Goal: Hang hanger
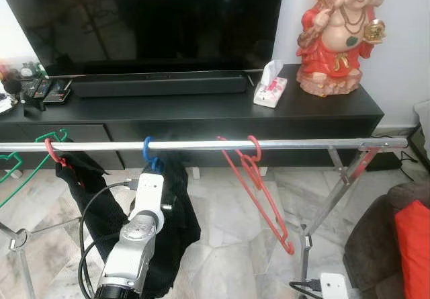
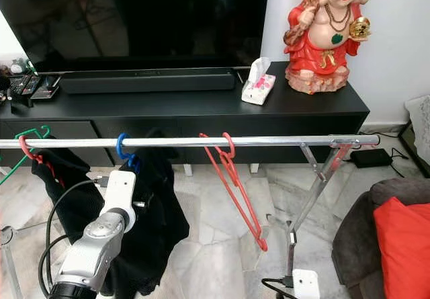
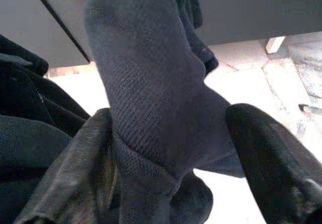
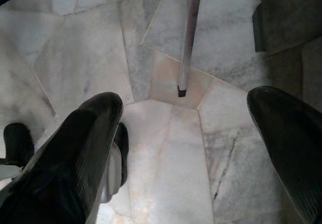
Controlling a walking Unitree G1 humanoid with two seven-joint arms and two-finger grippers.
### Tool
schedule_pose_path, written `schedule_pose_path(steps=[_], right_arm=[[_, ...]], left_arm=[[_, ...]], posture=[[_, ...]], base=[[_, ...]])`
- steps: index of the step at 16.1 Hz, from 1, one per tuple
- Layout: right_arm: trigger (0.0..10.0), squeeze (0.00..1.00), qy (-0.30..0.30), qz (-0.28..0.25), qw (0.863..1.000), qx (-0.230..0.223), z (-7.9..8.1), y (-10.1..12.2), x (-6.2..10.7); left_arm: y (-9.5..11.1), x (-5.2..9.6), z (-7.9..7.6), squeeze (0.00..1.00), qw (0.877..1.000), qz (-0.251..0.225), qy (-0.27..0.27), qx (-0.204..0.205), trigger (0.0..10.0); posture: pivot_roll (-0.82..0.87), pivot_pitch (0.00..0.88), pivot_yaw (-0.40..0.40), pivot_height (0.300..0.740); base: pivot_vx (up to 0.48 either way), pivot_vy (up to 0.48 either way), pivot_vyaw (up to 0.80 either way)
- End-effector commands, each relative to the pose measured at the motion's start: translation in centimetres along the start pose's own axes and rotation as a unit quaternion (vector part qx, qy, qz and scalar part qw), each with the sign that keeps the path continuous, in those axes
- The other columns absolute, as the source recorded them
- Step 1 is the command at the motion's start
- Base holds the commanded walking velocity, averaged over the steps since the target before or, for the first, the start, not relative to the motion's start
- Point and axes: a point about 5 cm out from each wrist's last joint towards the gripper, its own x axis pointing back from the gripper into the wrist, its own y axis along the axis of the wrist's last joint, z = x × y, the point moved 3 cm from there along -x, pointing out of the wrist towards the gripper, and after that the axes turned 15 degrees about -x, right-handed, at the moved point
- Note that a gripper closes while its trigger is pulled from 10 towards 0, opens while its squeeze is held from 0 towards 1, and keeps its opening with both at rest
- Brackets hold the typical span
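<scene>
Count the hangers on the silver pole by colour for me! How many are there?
Red plastic hangers: 2, one bare and one under a black garment
Blue plastic hanger: 1, carrying dark clothing
Green plastic hanger: 1
Total: 4 hangers on the metal rail

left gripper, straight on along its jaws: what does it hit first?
Likely the dark garment: the left gripper already has that cloth between its jaws. Past it the view shows the black cabinet, though depth is unclear.

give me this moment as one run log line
left gripper: open around dark garment | blue hanger: on rail | right gripper: open, idle
</scene>
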Motion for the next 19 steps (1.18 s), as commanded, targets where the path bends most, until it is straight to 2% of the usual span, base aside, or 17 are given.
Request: schedule_pose_path(steps=[1,9,13,19], right_arm=[[10.0,0.0,0.0,-0.002,1.0,0.001,0.2,0.1,0.0],[10.0,0.0,0.002,-0.005,1.0,-0.002,0.7,0.9,-0.3],[10.0,0.0,0.001,-0.002,1.0,0.002,0.8,0.6,-0.2],[10.0,0.0,-0.005,0.009,1.0,-0.001,0.9,-0.5,0.0]], left_arm=[[-0.1,-0.1,0.4,0.0,1.0,-0.001,0.005,-0.001,0.0],[-0.3,0.3,-0.9,0.0,0.999,-0.021,-0.035,-0.003,0.0],[-0.9,0.5,-1.6,0.0,0.999,-0.01,-0.051,-0.013,0.0],[-0.6,0.5,-1.0,0.0,0.999,-0.016,-0.033,-0.015,0.0]], posture=[[-0.12,0.0,0.006,0.74],[-0.12,0.0,0.01,0.74],[-0.12,0.0,0.008,0.74],[-0.12,0.0,0.003,0.74]], base=[[0.0,0.0,0.0],[0.0,0.0,0.0],[0.0,0.0,0.0],[0.0,0.0,0.0]])
